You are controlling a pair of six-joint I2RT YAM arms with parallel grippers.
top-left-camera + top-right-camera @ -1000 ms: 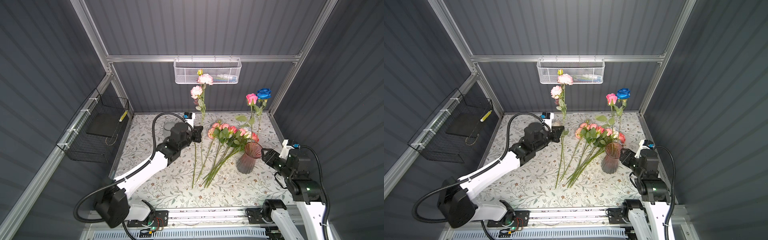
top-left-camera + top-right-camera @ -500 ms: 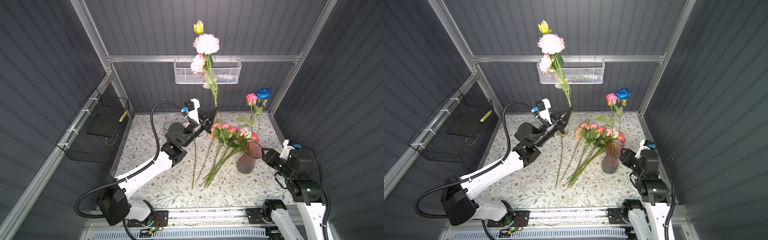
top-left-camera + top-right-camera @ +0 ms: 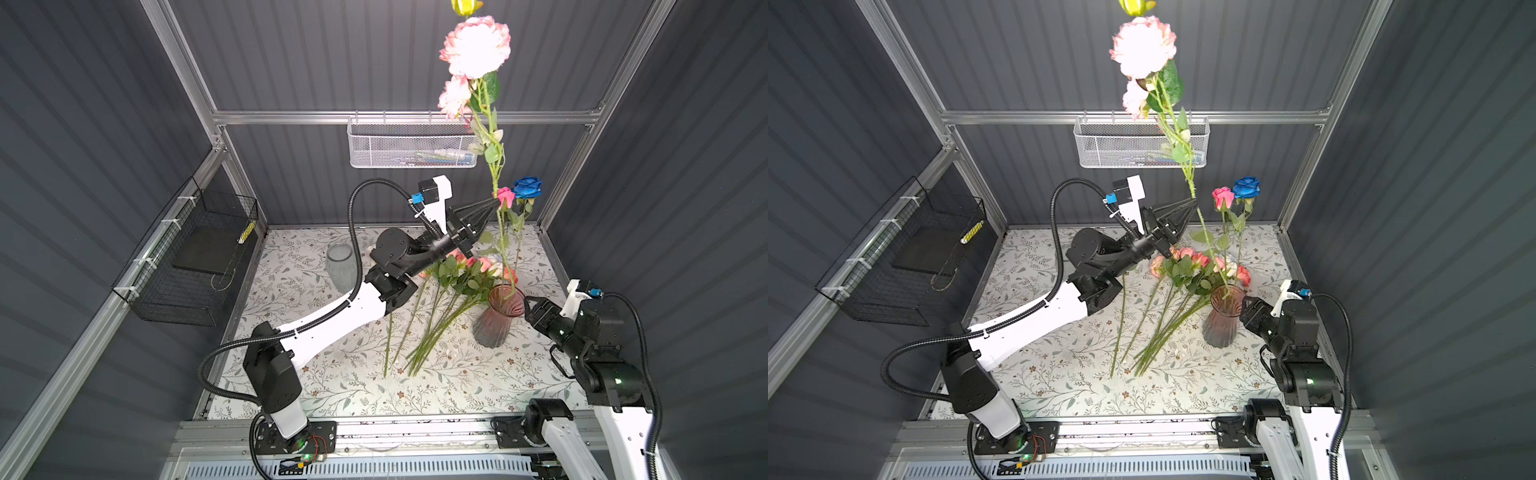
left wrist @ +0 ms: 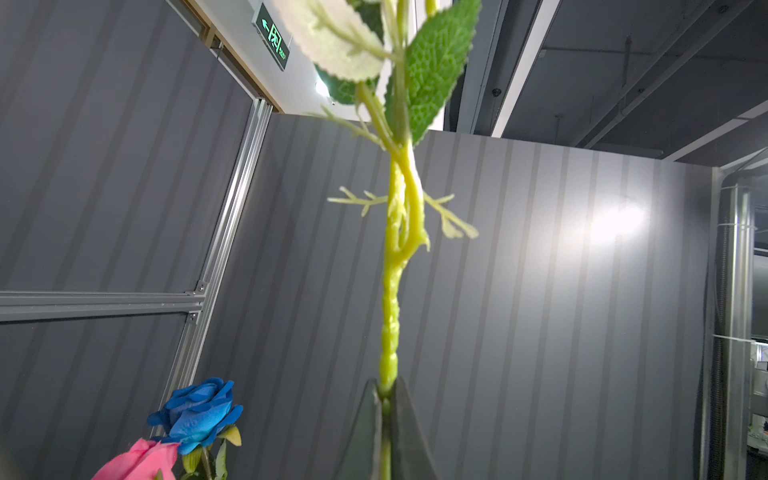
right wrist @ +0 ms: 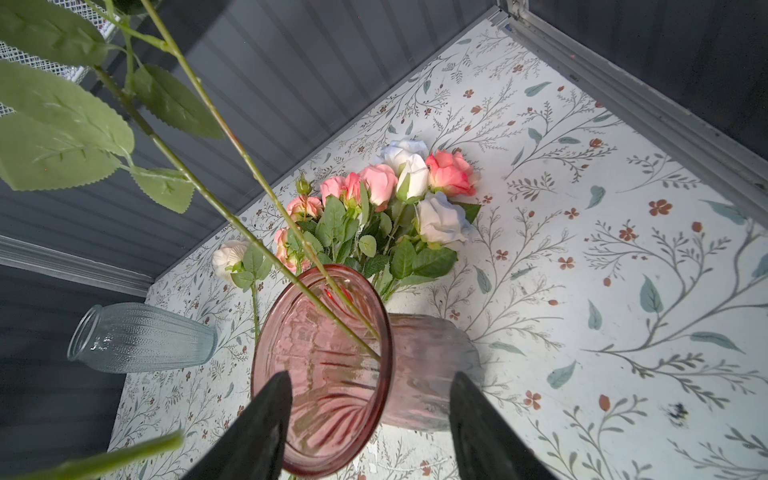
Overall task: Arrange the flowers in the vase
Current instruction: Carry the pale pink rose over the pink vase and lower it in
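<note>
Left of the pink vase (image 3: 496,320), a clear vase (image 3: 340,266) stands unused. Our left gripper (image 3: 492,205), clenched on a tall pink spray (image 3: 476,48), holds it above the pink vase. Loose flowers (image 3: 453,270) lie just beside it. Our right gripper (image 5: 370,415) is part open by its rim; whether it presses we cannot tell. Next: lower the stem in.

table (image 3: 316,386): floral print | on it: flowers (image 3: 453,286), pink vase (image 3: 496,324), clear vase (image 3: 340,266)

Two arms, white shells with black joint housings. Left arm (image 3: 332,316): black corrugated cable (image 3: 353,232) looping along it, blue connector at the white wrist camera mount (image 3: 436,193). Right arm (image 3: 602,365): same, green indicator light. Black tapered fingers (image 5: 257,432).
</note>
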